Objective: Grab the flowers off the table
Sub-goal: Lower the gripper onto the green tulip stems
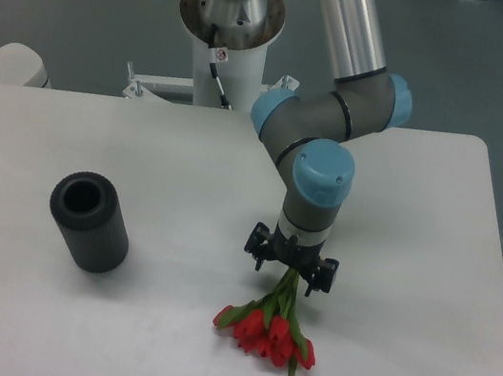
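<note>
Flowers (268, 334): red tulip buds in a small bunch, low on the near part of the table, right of centre. Buds fanned toward the near edge, green stems running up and away into the gripper. One thin green tip pointing down past the buds toward the near edge. Resting on the surface, not raised off it.

Gripper (290, 270): black, two-fingered, pointing straight down, directly over the stem end of the bunch. Fingers on either side of the stems, stems passing between them; merely around the stems, not clamped.

Arm (319, 175): grey joints with light blue caps, silver tube rising toward the top of view; wrist upright above the gripper. White pedestal base (227, 44) at the far edge, behind the tabletop, with a thin cable down its front.

Cylinder (89, 221): dark, matte, hollow, open end facing up, standing upright on the left part of the tabletop, well apart from the bunch.

Table (419, 226): white, smooth, rounded corners, bearing all of the above. Grey floor beyond the far and right edges.
</note>
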`<action>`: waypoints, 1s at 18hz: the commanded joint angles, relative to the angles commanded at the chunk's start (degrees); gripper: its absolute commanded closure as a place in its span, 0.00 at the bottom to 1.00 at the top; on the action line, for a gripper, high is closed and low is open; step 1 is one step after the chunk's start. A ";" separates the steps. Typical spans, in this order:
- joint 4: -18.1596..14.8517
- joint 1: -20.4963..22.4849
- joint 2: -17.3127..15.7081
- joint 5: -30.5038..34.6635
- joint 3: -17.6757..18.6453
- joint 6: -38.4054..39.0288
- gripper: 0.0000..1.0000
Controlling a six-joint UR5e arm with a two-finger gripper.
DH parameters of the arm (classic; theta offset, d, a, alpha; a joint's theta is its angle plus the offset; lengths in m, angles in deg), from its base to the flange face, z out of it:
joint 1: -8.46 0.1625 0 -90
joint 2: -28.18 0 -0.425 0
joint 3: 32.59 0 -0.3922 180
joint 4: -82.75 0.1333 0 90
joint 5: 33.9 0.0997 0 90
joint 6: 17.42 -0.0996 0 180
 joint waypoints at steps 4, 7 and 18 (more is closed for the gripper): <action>0.18 -0.70 0.62 0.00 0.09 0.18 0.00; 0.27 -0.79 0.88 2.01 0.00 -0.08 0.00; 0.53 -1.75 1.58 3.43 0.09 0.27 0.00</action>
